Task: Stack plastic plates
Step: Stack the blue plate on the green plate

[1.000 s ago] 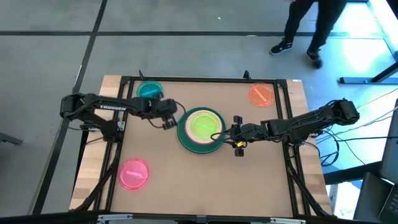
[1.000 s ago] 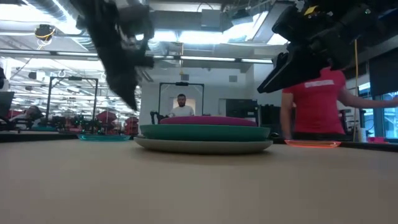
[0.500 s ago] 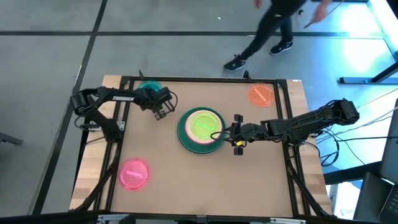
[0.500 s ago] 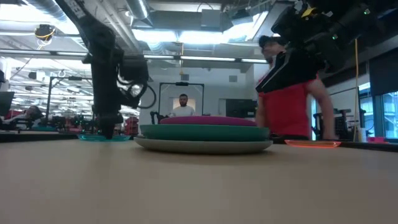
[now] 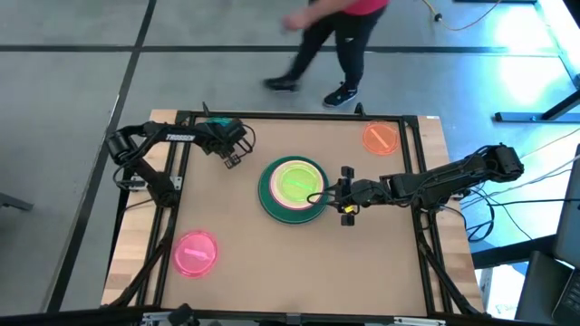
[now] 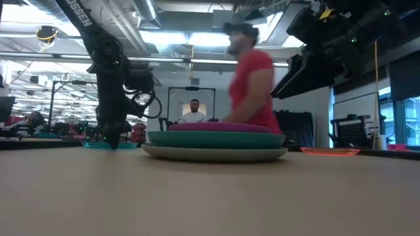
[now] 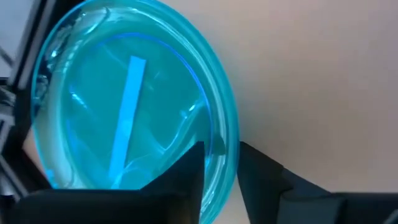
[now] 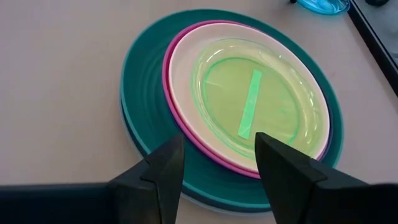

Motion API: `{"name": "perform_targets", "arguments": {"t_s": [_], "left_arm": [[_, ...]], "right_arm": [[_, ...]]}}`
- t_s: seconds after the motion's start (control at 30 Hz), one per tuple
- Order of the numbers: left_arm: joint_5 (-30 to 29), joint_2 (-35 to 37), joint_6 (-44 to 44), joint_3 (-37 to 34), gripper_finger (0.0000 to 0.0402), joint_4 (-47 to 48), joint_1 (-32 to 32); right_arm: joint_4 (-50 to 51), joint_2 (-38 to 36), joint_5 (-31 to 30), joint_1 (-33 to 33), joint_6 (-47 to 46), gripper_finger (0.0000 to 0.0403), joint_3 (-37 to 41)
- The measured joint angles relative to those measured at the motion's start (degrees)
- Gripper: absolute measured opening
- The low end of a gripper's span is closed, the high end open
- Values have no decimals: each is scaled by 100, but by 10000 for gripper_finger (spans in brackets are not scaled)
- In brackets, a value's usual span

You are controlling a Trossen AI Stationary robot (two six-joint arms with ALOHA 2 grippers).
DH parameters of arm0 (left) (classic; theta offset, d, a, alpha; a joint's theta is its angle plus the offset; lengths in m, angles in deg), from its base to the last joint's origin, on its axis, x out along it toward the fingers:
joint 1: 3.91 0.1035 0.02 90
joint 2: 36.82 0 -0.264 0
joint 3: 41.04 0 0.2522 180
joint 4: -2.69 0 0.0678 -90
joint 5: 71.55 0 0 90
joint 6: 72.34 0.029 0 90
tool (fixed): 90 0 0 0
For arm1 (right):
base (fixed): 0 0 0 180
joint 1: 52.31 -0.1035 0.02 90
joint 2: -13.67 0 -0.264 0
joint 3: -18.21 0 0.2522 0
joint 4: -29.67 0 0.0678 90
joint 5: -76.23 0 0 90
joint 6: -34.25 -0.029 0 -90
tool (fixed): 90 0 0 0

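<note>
A stack of plates (image 5: 292, 186) sits mid-table: grey at the bottom, then teal-green, magenta and cream, with a small green plate (image 8: 255, 99) on top. A small teal plate (image 7: 130, 106) lies flat near the far left corner. My left gripper (image 7: 222, 162) points down over it and is still closing around its rim. My right gripper (image 8: 217, 155) is open and hovers just right of the stack (image 6: 216, 141), touching nothing. An orange plate (image 5: 381, 138) lies far right and a pink plate (image 5: 195, 252) near left. My left gripper straddles the small teal plate's rim (image 7: 229, 134), not yet holding it, on the side facing the stack. One finger (image 7: 186, 177) stands inside the plate's well and the other outside the rim. The fingers come from above, pointing down. The plate lies flat on the table (image 6: 108, 145).
A dark frame runs around the table (image 5: 272, 115). A person in a red top (image 6: 252, 85) walks past beyond the far edge. Bare tabletop lies between the stack and the pink plate, and along the near edge.
My left gripper has swung away from the stack's left side toward the far left corner. It has tipped to point down and has come down onto the teal plate. My right arm has kept still. The person has walked leftward behind the table.
</note>
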Motion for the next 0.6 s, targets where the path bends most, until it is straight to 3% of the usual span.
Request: {"name": "perform_targets", "arguments": {"t_s": [0.27,0.6], "left_arm": [[74,-2,271,-58,6,-29,-66],[-45,420,76,224,2,323,-1114]], "right_arm": [[16,0,0,0,0,186,2],[11,0,2,-7,-4,186,2]]}}
